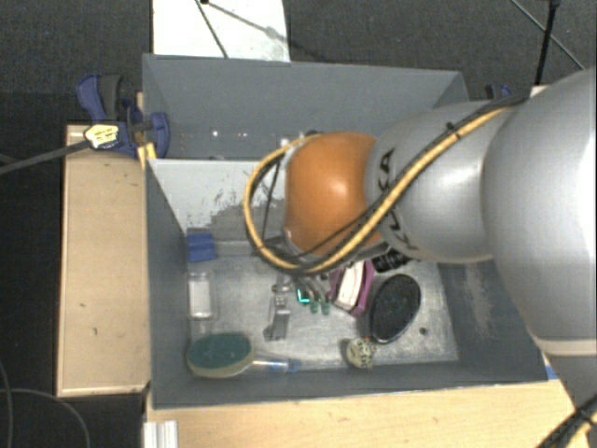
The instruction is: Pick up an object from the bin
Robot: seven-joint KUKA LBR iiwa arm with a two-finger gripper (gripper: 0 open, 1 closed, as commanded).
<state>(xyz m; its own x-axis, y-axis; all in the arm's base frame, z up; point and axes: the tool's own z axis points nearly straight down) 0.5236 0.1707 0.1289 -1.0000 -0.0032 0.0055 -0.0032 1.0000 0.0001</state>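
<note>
My gripper hangs below the arm's orange cover, low over the bin floor in the middle. Just left of it lies a clear little bottle with a blue cap, cap toward the back. In front of the gripper, at the near left, lies a round dark green pad with a thin blue handle that points right. To the gripper's right a white and purple thing is partly hidden under the arm. Nothing shows in the gripper's grasp.
A black round disc lies right of centre, with a small yellowish knobbly thing in front of it near the front wall. The arm covers the bin's back right part.
</note>
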